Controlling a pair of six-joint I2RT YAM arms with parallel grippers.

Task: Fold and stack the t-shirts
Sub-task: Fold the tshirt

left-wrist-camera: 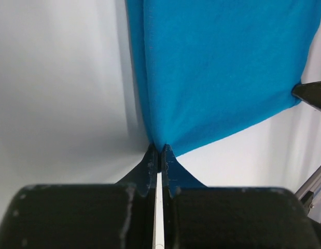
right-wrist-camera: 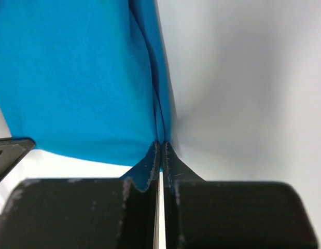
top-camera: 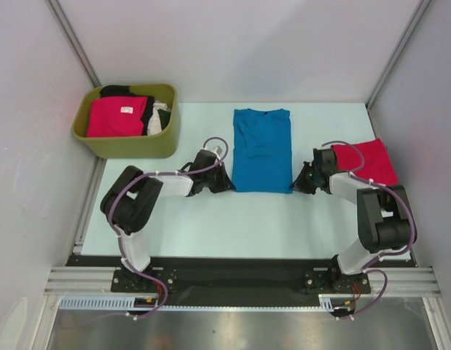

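Top external view: the blue t-shirt (top-camera: pixel 262 149) lies flat at the middle of the table (top-camera: pixel 232 226), nearer the far edge, sleeves already turned in so that it forms a long rectangle with the collar toward the far edge. The left gripper (top-camera: pixel 226 184) sits at the near-left corner of the hem and the right gripper (top-camera: pixel 299 184) at the near-right corner. A folded red t-shirt (top-camera: pixel 367 162) rests at the right edge of the table, partly behind the right arm. The olive-green tub (top-camera: pixel 127 144) at the far-left corner holds a crimson-pink t-shirt (top-camera: pixel 116 117) with a white label, plus black and white cloth. Left wrist view: the jaws are pressed together on the corner of the blue t-shirt (left-wrist-camera: pixel 222 67), with the cloth pinched at the tips of the left gripper (left-wrist-camera: pixel 159 155); the hem runs away to the right. Right wrist view: the right gripper (right-wrist-camera: pixel 161 150) is likewise clamped on the opposite hem corner of the blue t-shirt (right-wrist-camera: pixel 77 78), and a doubled edge of cloth enters between the tips. The step in hand appears to be the cross fold, hem to collar. Recommended procedure: raise both corners together and to equal height, hold the hem lightly taut between the arms, carry it toward the far edge without dragging the lower layer, align hem with collar, then release both sides at once. Uneven lift is likely to skew the fold.
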